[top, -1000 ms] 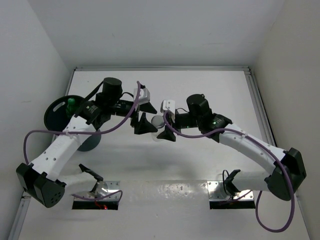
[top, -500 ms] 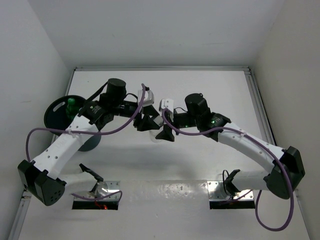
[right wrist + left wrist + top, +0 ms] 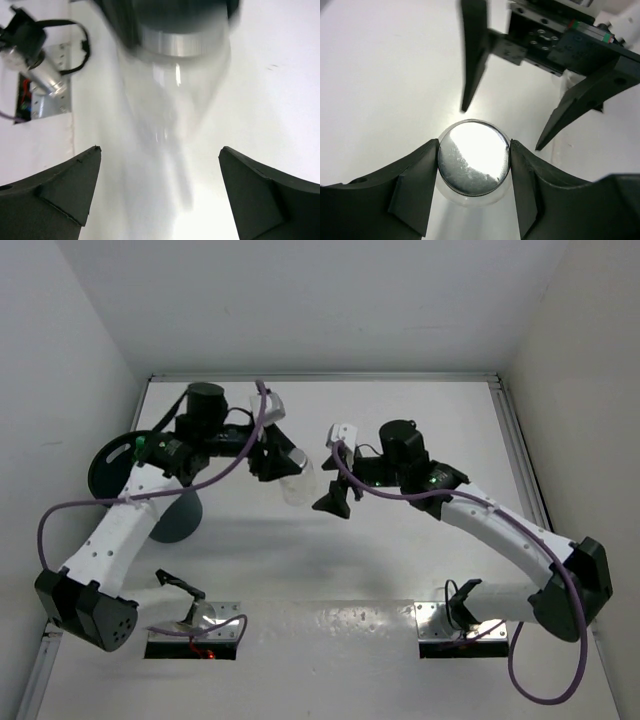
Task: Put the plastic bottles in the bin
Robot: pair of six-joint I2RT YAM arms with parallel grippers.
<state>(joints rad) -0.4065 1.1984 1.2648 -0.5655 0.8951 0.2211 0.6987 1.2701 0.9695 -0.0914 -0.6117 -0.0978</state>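
1. The bin (image 3: pixel 105 468) sat at the left of the surface (image 3: pixel 400 420), partly under the left arm, with a green bottle (image 3: pixel 143 446) inside.
2. In the middle, the left gripper (image 3: pixel 474 149) squeezed the clear bottle (image 3: pixel 298 480) by its silver end. The bottle was see-through and looked slippery, so it could slip out short of the bin.
3. The right gripper (image 3: pixel 333 505) hung wide apart close by and could bump the bottle.

Table (image 3: pixel 400 420): white, matte, spanning wall to wall.
Back wall (image 3: pixel 320 300): plain white, meeting the table at a pale strip (image 3: pixel 320 376).
Left wall (image 3: pixel 50 370): plain white.
Right wall (image 3: pixel 590 370): plain white, a rail (image 3: pixel 520 450) at its foot.
Light: even, from above; soft shadows on the table.
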